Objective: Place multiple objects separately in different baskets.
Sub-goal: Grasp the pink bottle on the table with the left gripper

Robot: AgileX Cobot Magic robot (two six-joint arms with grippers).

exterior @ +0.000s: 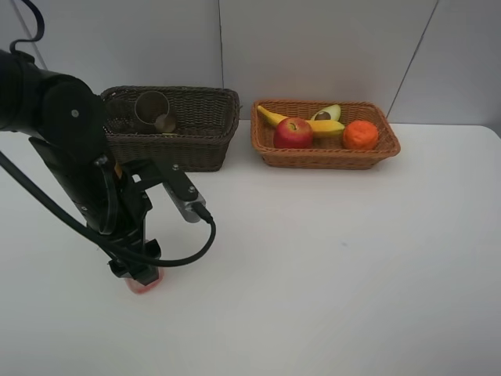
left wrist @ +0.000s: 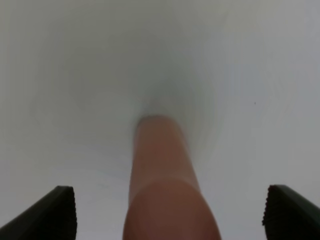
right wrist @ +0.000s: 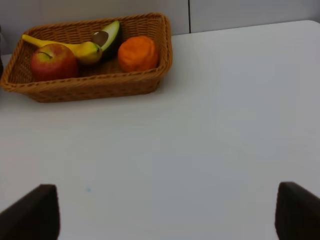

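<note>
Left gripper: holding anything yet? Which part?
Nothing held. The left gripper is open, its fingers apart on either side of the translucent brownish-pink cup lying on the white table, not touching it.

High cam looks down on the table (exterior: pixel 329 282), both baskets ahead. Left wrist cam sits very close, a pink cup (left wrist: pixel 162 185) between its fingertips. Right wrist cam looks forward at the tan basket (right wrist: pixel 90 85), shared with the high view.

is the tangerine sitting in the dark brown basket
No, the tangerine lies in the light orange-tan basket, beside the banana and apple.
</note>
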